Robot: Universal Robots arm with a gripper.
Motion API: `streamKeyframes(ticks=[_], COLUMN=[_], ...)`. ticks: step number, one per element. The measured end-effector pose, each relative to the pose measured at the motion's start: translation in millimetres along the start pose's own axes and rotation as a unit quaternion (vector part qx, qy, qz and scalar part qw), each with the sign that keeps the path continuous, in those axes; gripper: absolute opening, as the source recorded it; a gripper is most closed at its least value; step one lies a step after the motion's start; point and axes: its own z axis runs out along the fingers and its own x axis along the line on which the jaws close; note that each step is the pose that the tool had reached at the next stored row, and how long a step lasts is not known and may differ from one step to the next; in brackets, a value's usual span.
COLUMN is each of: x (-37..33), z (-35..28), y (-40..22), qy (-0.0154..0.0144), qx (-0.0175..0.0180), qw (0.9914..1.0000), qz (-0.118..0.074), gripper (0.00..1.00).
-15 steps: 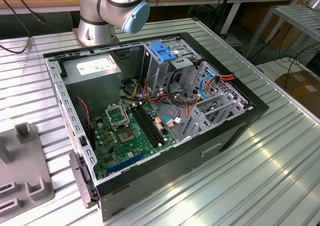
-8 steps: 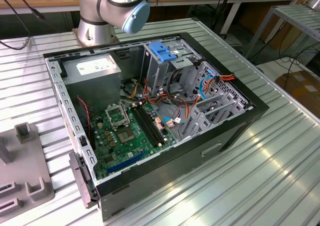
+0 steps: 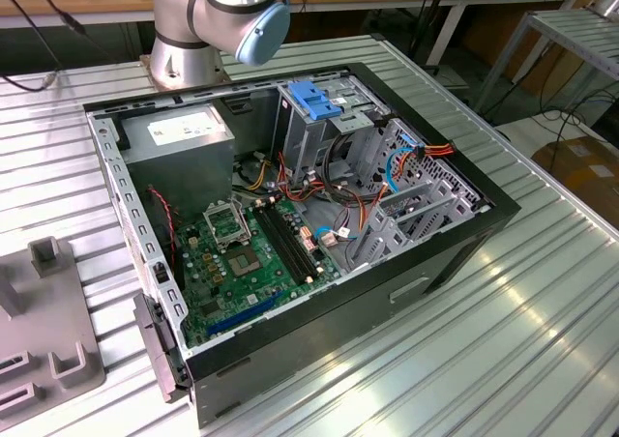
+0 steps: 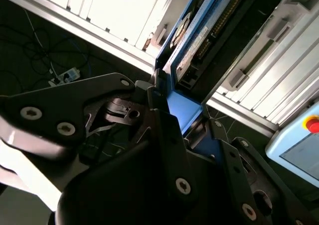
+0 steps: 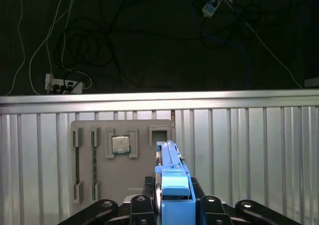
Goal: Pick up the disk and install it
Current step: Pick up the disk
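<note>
Grey plastic fixture tray (image 5: pixel 124 180), a small square silver chip (image 5: pixel 119 144) seated in it, lies on the ribbed aluminium table (image 5: pixel 259 155). Next along, edge-on: the flat black-and-silver disk in its blue plastic frame (image 5: pixel 169 160), pinched in the black gripper (image 5: pixel 173 207). Good carrying means a square, steady grip, I'd say. Fingertip contact hides behind the frame; its height over the table is unclear.

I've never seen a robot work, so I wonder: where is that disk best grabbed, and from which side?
The disk: probably by its two broad faces near one end, coming end-on, as the pincer holds it. It is thin and flat, so the faces seat best; its blue-framed edges are narrow.
</note>
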Motion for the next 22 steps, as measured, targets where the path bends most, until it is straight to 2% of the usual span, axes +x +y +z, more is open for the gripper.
streamKeyframes(ticks=[5, 15, 22], x=[-0.2, -0.7, -1.0], z=[-7.6, -30.5, -40.3], y=[0.0, 0.2, 0.3], qy=[0.0, -0.0005, -0.0007], qx=[0.0, 0.0, 0.0], qw=[1.0, 1.0, 1.0], qz=[0.0, 0.0, 0.0], gripper=[0.37, 0.37, 0.37])
